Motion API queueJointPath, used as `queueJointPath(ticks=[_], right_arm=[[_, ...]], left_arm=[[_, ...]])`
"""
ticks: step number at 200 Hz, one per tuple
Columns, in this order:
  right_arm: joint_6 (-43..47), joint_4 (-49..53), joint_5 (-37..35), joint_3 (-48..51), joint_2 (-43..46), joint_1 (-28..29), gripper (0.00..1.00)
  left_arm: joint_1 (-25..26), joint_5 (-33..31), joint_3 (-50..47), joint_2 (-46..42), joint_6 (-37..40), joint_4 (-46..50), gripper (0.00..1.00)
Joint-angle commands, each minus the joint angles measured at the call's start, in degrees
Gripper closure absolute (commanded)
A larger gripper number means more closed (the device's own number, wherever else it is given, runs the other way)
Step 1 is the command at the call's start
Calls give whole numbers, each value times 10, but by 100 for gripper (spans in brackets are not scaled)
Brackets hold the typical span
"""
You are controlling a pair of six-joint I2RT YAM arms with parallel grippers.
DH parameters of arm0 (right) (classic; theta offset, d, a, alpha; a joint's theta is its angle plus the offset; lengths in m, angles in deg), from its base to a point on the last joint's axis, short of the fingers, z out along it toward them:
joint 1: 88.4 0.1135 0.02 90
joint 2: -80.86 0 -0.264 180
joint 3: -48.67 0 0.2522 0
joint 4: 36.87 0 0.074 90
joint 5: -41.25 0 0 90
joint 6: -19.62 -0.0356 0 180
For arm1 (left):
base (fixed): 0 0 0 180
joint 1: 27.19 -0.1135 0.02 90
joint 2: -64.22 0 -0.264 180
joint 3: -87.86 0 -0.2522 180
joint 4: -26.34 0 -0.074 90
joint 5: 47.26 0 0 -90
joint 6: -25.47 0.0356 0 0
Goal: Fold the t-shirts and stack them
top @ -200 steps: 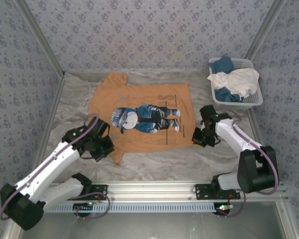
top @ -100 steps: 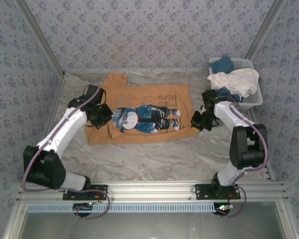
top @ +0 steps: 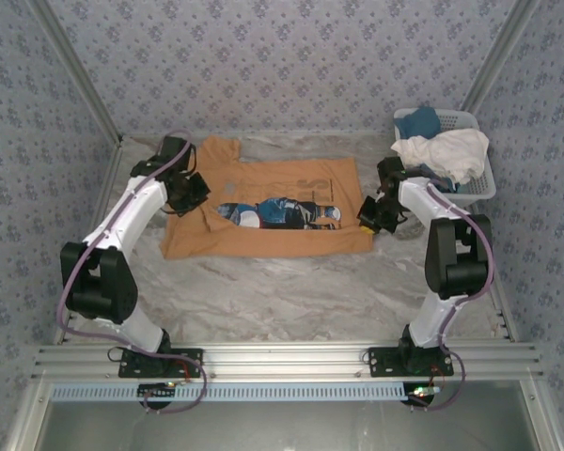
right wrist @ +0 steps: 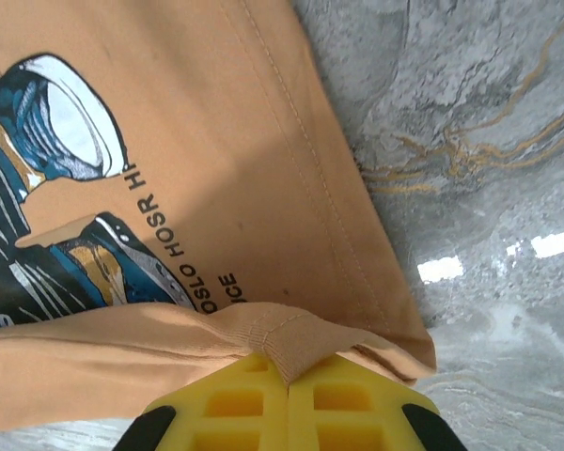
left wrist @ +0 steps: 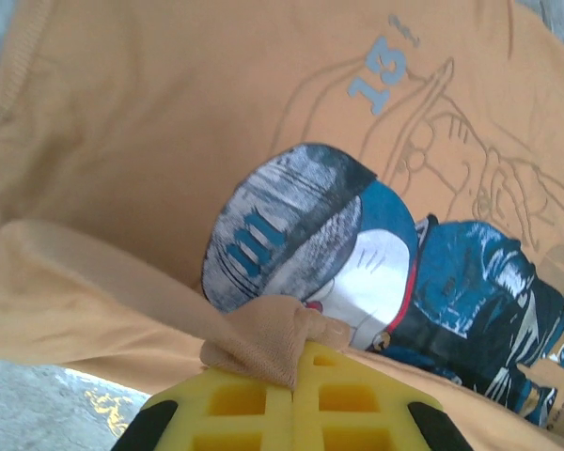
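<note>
1. Table (top: 263, 310): grey marbled top, and the work sits on its far half
2. Orange t-shirt (top: 263, 242): lies across the middle of the table, collar end to the left and hem to the right. Its near long edge is raised and doubled toward the far side, covering part of the figure print (top: 277, 213). I judge this lengthwise fold about half made
3. Basket (top: 479, 195): in the far right corner, well apart from the fold. A white shirt (top: 446, 150) and a blue shirt (top: 418, 122) are heaped in it, not yet folded
4. Left gripper (top: 193, 193): jaws clenched on a small pinch of orange cloth, just below the figure's head in the wrist view
5. Right gripper (top: 368, 214): jaws clenched on a tuck of the hem corner, beside bare marble
6. Risks:
   - both pinches are thin, so a pull outward could slip the cloth free and let the flap fall askew
   - uneven travel of the two arms would skew the fold line
   - letting go too high would leave a bunched, puffed edge and make a poor base for stacking
</note>
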Motion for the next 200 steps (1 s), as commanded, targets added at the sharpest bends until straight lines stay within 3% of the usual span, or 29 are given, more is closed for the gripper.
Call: queueJointPath(ticks=[1,200], right_arm=[[-12,17,-25,-14,-7,-7,100],[-8,14,-21,-114,-110,-10,100]], left_arm=[[-14,-23,19,0,14,11,100],[-52,-42,50,78,39,14,100]])
